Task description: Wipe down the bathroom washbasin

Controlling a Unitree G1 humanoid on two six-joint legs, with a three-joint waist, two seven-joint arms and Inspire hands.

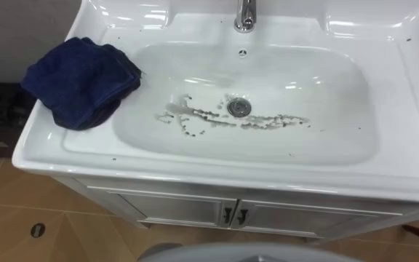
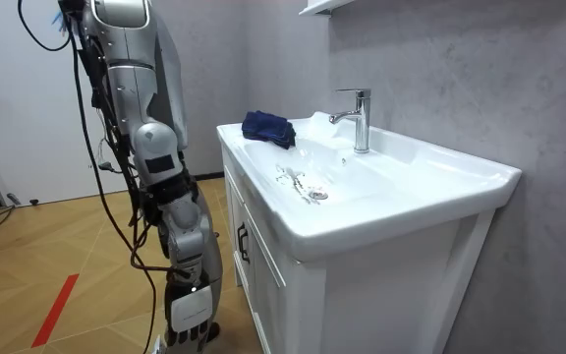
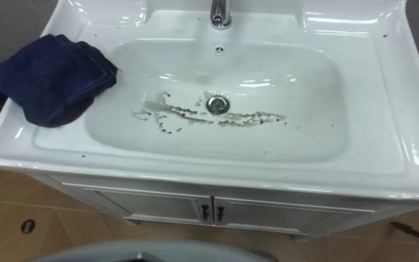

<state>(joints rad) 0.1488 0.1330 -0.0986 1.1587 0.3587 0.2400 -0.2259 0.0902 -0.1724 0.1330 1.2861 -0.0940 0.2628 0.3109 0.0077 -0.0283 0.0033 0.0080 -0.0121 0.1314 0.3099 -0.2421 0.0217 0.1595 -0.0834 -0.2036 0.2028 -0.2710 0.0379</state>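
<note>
**Blue cloth on the left rim, grit in the bowl**

Right hand [image 2: 191, 320] low at the end of an arm hanging straight down the body, down near the floor [image 2: 67, 246], close to the front of the white cabinet [image 2: 254, 265] but apart from it. Open or closed: cannot tell. Stands upright at the cabinet's front, on the room view's left, head camera looking down into the basin [image 1: 340, 156].

Up on the basin's left rim, a dark blue cloth [image 1: 82, 76], bunched in loose folds, with its right edge reaching just over the lip of the bowl. Well apart from the hand.

In the bottom of the bowl, a round metal drain [image 1: 239, 107]. Across it, from left to right, a ragged trail of dark grit [image 1: 191, 115], thickest on the left. Scattered dark specks on the bowl walls and the flat rim as well. Above the drain, a small overflow hole [image 1: 243, 52], and behind that a chrome tap [image 1: 245, 14] at the back centre.

Below the rim, two cabinet doors with small dark handles [image 1: 233, 215] side by side. Wood-pattern floor with a red strip [image 2: 55, 310] on the room view's left; grey wall [image 2: 460, 79] behind the tap
</note>
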